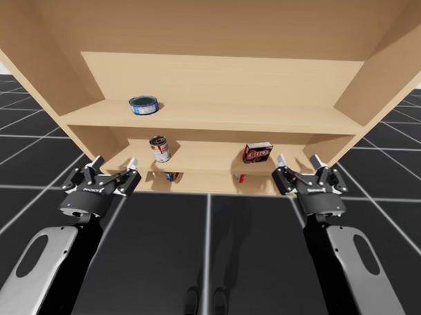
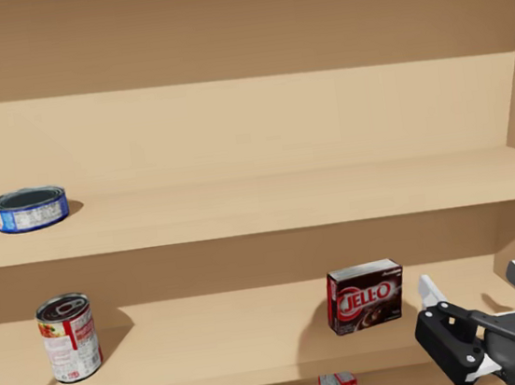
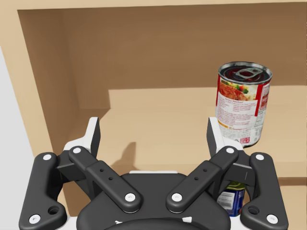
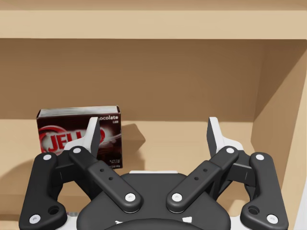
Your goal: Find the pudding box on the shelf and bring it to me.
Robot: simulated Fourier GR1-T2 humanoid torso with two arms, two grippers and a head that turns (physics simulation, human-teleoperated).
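While both pincers hang spread wide with nothing between their fingers, the pudding box (image 2: 364,296) stands on the middle shelf (image 2: 218,333), right of centre. Its broad front faces me and its long axis runs along the shelf. It sits ahead of my right gripper (image 4: 153,129), off past one finger, not touching. My left gripper (image 3: 152,129) faces a red can (image 3: 242,103).

Flat can (image 2: 29,209) sitting on upper shelf board (image 2: 287,203), left of frame. Tall can (image 2: 69,337) standing on middle board (image 2: 219,338), lower left. Pudding box (image 2: 364,296) standing on same board, right of centre. Right hand (image 2: 475,283) hovering lower right, before box, apart.
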